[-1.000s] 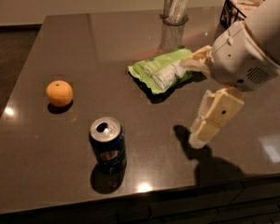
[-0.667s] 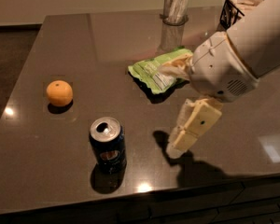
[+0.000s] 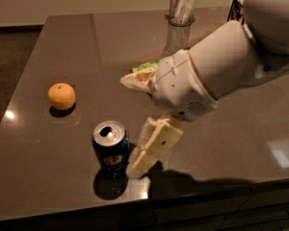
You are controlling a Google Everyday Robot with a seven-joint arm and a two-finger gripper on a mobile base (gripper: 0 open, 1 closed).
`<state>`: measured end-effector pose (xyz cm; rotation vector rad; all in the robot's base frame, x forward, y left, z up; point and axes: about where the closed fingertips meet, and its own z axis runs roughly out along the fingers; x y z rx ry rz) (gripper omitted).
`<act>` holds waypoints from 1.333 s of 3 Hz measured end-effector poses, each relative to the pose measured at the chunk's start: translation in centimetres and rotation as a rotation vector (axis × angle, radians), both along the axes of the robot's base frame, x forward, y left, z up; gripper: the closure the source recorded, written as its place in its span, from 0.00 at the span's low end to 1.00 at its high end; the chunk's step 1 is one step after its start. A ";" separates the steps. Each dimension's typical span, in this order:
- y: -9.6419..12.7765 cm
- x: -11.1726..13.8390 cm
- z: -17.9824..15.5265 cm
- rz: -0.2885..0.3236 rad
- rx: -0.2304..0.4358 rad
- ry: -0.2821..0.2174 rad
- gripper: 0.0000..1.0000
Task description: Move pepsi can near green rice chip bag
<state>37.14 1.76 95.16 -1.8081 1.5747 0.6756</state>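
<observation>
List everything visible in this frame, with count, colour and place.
pepsi can: 1, navy blue with a silver top, upright near the table's front edge.
green rice chip bag: 1, light green, table centre, mostly hidden behind the arm.
orange: 1, orange, back-left of the can, apart from it.
clear cup: 1, transparent, table's back edge.
table: 1, dark brown, glossy.
arm: 1, white, entering from the right.
gripper: 1, cream, low over the table just right of the pepsi can.
</observation>
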 end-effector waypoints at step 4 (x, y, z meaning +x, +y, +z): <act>3.4 -0.7 -4.8 0.053 -0.031 0.035 0.18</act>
